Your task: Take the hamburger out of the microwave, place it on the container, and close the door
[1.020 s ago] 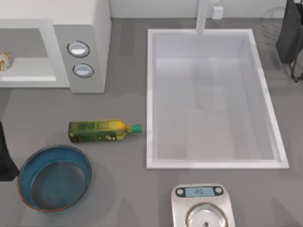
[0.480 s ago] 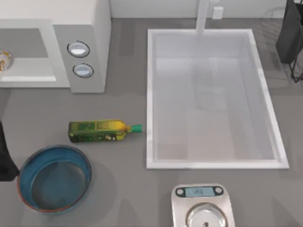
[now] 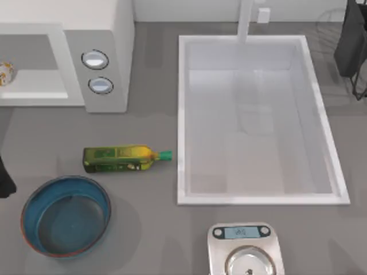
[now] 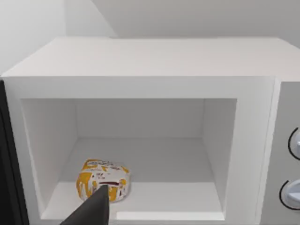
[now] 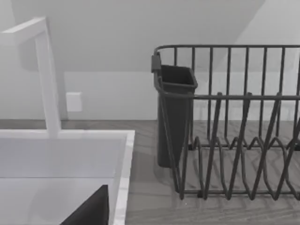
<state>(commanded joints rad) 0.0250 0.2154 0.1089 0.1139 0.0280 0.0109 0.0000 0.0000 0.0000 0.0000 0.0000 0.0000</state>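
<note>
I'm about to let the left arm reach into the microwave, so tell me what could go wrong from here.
1. The hamburger sits close to the cavity's side wall in the microwave, so the left end effector may scrape that wall going in.
2. The bottle lies between microwave and container, so a low carry could knock it.
3. The hamburger is small and rounded, and might slip from a shallow pinch.

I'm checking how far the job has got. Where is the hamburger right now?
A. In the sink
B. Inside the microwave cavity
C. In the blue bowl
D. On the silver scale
B. The left wrist view shows the hamburger sitting on the floor of the open microwave cavity, and the top view shows the container with nothing in it.
</note>
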